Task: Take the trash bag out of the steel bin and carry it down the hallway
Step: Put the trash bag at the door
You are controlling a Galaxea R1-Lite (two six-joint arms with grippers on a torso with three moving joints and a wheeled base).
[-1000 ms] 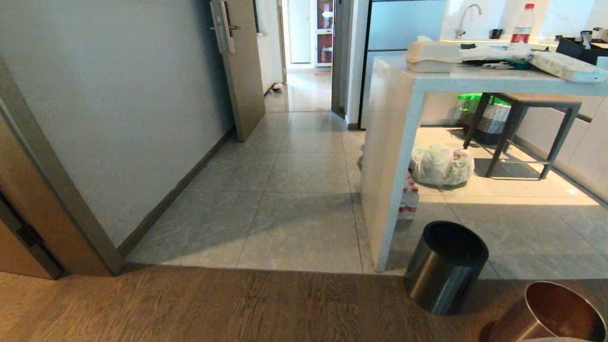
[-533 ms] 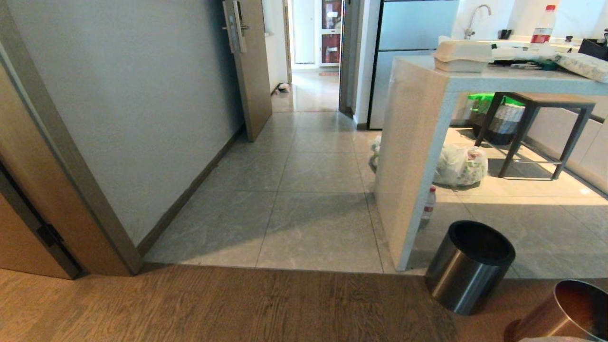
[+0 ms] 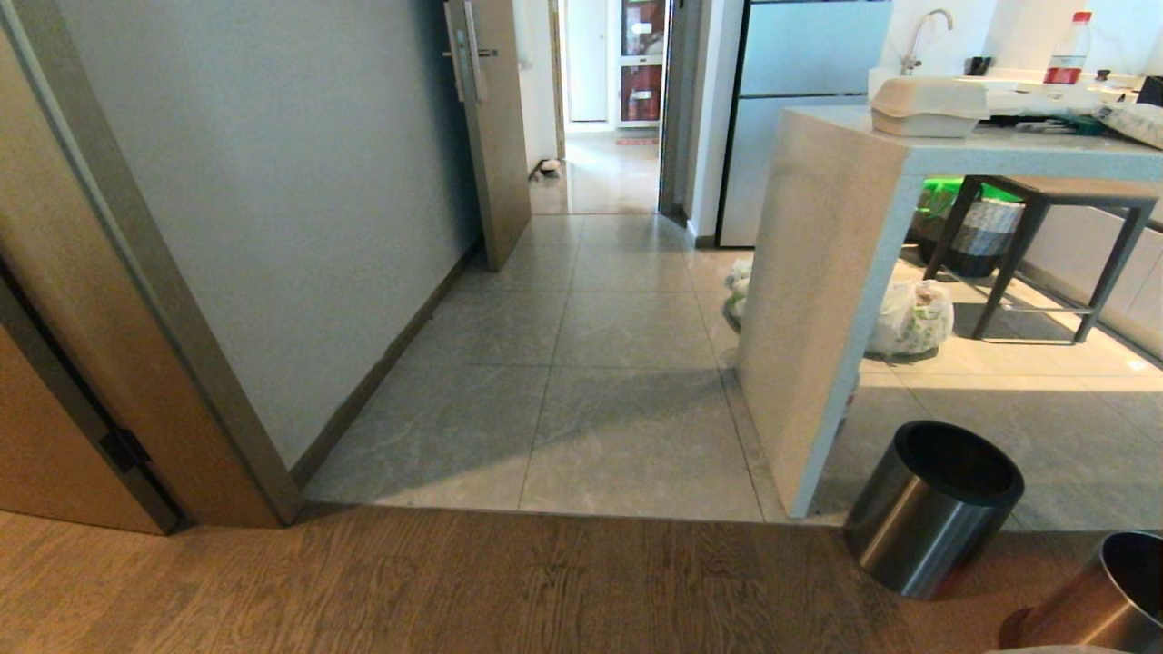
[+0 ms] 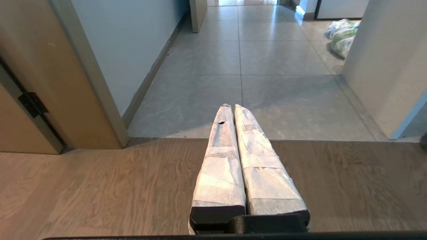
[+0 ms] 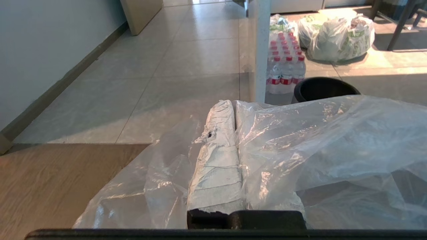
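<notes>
The trash bag (image 5: 300,143) is hanging pinched between the taped fingers of the right gripper (image 5: 233,106), filling the lower centre and right of the right wrist view; the jaws are clamping tight on the thin clear film. Its crinkled bulk is spreading mostly sideways toward the right edge of that frame, so its long axis is running roughly crosswise to the fingers, with a smaller fold draping toward the lower left. Judging by this, the removal step looks done: the bag is out and in the grip, and the steel bin (image 3: 1104,595) is sitting at the lower right corner of the head view, showing its shiny inside. What is remaining is the carry, with the hallway (image 3: 604,173) lying well ahead at the upper centre, beyond the grey tiles. The left gripper (image 4: 232,106) is resting clenched and empty over the wooden floor (image 4: 83,186).
</notes>
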